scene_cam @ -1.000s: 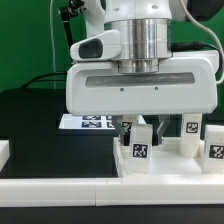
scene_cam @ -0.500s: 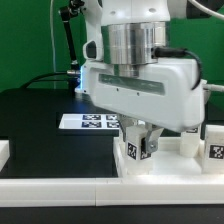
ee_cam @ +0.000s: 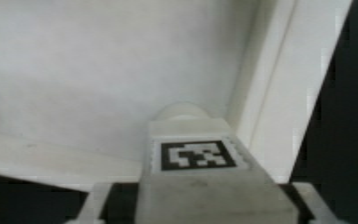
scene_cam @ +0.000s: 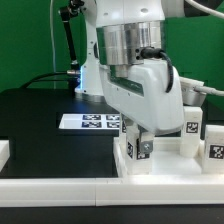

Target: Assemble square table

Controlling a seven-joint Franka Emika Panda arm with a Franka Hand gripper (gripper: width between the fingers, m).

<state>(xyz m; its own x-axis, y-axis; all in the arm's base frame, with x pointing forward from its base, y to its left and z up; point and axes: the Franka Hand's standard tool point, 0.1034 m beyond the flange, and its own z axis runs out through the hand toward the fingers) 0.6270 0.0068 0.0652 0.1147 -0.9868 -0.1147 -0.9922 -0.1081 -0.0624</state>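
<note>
Table parts are lying together at the near edge of the black work surface (scene_cam: pixel 35 120): the square top (scene_cam: pixel 170 160) is sitting low on the exterior view's right, with short tagged legs standing on or just behind it. Going from the exterior view's left, the flat strip of printed tags (scene_cam: pixel 90 122) is lying unmoved on the black surface, and the long white bar (scene_cam: pixel 60 184) is running across the front. Next comes the gripper (scene_cam: pixel 137 143), which is turning: a second ago its wide body was facing the camera squarely, and now it is twisted well round, showing a corner and a slanted side. Its fingers are closing narrowly around one leg (scene_cam: pixel 137 148), whose tag has rotated with the hand while staying at much the same spot over the top. The wrist view is showing that leg (ee_cam: pixel 197 160) from above, tag upward, with the rim of the top (ee_cam: pixel 274 70) running just beside it. That looks like the leg being screwed into a corner of the top, though I cannot see the joint itself. Further right, another leg (scene_cam: pixel 192 128) and one more (scene_cam: pixel 216 150) are standing untouched.
</note>
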